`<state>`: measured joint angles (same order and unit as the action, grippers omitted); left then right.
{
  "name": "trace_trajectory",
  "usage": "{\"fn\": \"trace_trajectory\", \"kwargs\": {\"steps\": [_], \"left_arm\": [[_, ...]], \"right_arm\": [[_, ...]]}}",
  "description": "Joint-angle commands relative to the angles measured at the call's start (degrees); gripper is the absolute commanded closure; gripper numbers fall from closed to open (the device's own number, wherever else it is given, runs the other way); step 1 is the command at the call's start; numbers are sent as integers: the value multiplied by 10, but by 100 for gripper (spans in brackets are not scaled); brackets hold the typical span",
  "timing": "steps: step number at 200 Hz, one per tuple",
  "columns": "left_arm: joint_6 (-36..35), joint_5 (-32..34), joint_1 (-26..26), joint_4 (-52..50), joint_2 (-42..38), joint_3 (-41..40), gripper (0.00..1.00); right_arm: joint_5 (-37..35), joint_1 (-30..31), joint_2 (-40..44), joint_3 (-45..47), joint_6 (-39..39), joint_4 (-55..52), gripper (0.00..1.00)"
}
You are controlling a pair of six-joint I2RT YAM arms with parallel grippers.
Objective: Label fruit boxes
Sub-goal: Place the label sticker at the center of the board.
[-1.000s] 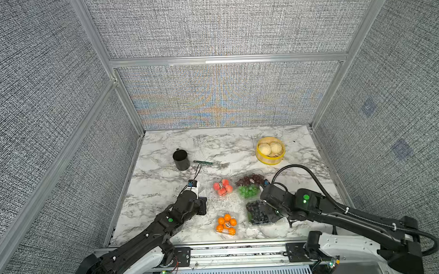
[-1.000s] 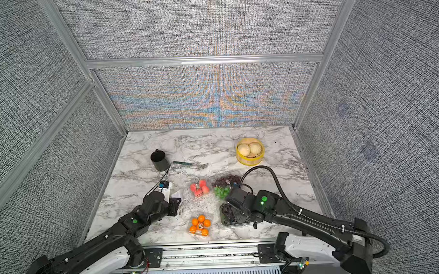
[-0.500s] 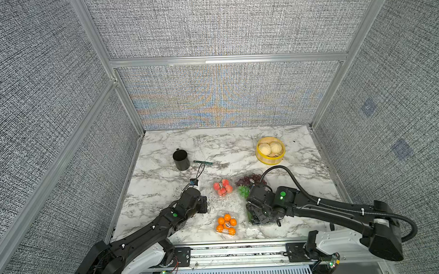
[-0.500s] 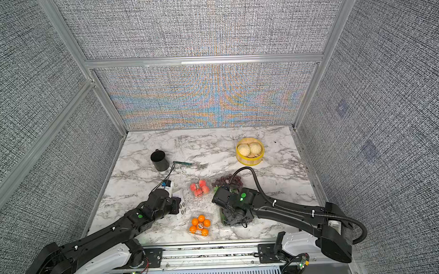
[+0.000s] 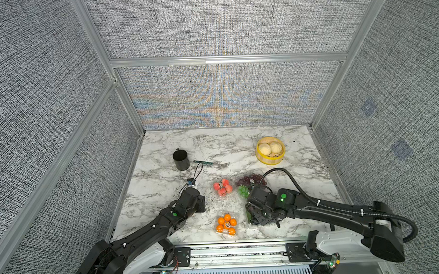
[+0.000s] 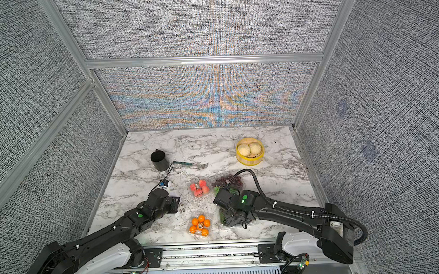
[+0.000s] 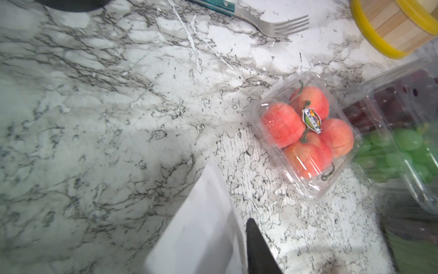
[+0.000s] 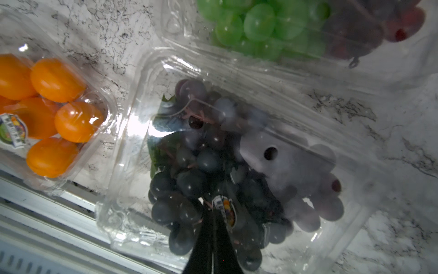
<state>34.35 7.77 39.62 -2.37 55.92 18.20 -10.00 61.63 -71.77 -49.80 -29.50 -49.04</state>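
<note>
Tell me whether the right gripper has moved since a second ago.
Yes. In a top view the right gripper has shifted toward the orange fruit box and now hangs over the dark grape box.

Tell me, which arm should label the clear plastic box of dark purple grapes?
Right: the right gripper hangs over the dark purple grape box, a small oval sticker at its tips. The left gripper sits apart by the white sheet.
</note>
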Motion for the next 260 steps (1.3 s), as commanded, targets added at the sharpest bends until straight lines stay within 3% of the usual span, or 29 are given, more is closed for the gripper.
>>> {"fn": "trace_trajectory", "kwargs": {"steps": [1, 15, 37, 61, 78, 93, 203, 260], "left_arm": [[0, 30, -1, -13, -14, 3, 56], [2, 42, -2, -24, -22, 2, 36], [2, 51, -1, -35, -33, 1, 28], [7, 56, -1, -51, -50, 3, 18], [8, 57, -1, -56, -66, 0, 17], [8, 53, -2, -58, -76, -4, 17], [13, 27, -1, -39, -83, -16, 17], [14, 19, -1, -23, -67, -18, 17]], "right_arm": [[5, 1, 17, 0, 4, 14, 83], [-4, -1, 29, -4, 6, 15, 80], [-11, -1, 35, -18, 14, 7, 75], [-24, -1, 39, -25, 12, -4, 76], [-26, -2, 43, -21, 9, -5, 93], [-27, -1, 40, -16, 3, -10, 100], [-44, 4, 7, 16, -20, 0, 100], [-36, 8, 23, 31, -20, 9, 81]]}}
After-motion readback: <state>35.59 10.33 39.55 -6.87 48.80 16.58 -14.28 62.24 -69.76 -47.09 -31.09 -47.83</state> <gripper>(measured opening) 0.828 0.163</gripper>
